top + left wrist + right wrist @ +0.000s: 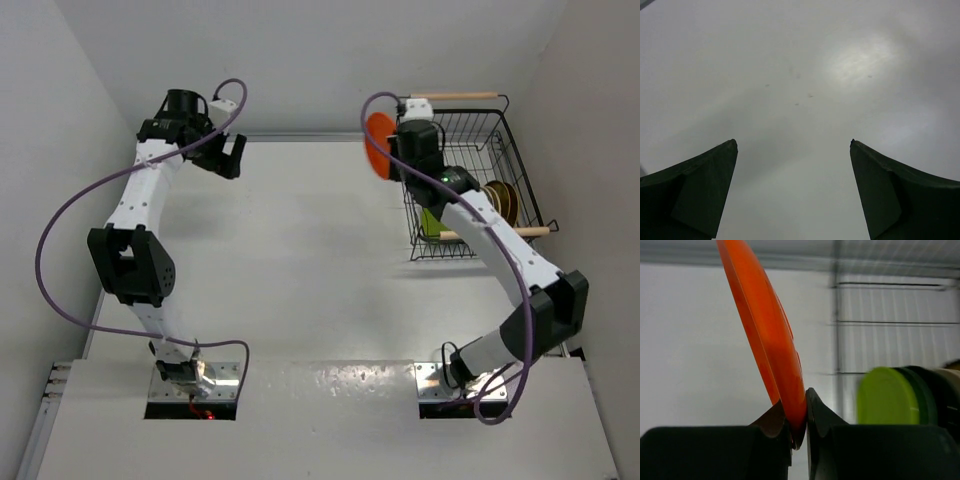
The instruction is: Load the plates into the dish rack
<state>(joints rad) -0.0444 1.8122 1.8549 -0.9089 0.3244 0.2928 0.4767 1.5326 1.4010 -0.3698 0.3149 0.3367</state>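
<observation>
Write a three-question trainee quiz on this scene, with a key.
1. True or false: the left fingers hold a plate.
2. The plate pinched by the right fingers is: A black, B orange, C cream.
3. Fill in: the lime plate stands inside the ____.
Key: 1 false; 2 B; 3 rack.
</observation>
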